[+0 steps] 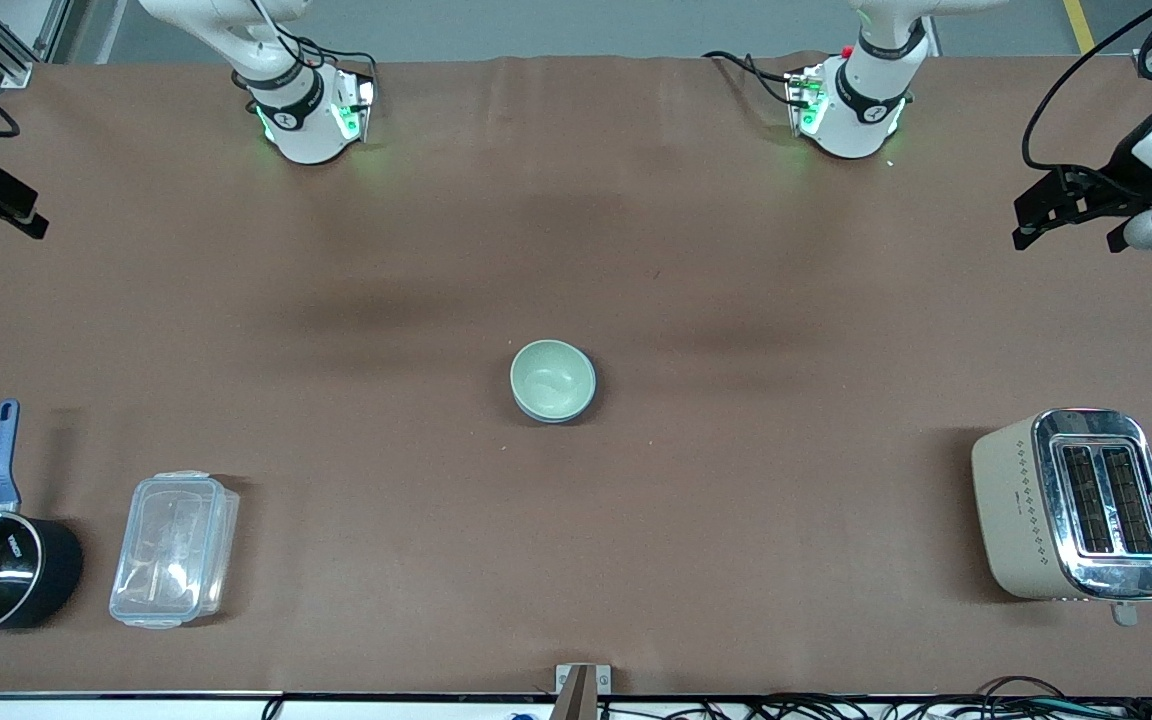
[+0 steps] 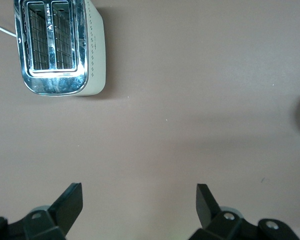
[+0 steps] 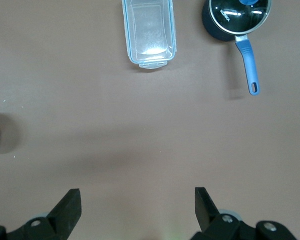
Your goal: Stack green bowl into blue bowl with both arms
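Left gripper [image 2: 139, 197] fingers apart over bare table near the toaster [image 2: 59, 47]; right gripper [image 3: 137, 197] likewise spread, holding nothing, near the saucepan's end. Green bowl [image 1: 552, 379] sits mid-table, apparently nested in the blue bowl [image 1: 588, 398] — glossy, rigid, likely slippery and chippable; grip the rim.

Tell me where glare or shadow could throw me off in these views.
Front view: glare on the toaster's chrome top, shadow bands on the cloth above the green bowl. Left wrist view: same chrome glare, left gripper open over bare cloth. Right wrist view: highlights on the pan lid and clear box, right gripper open.
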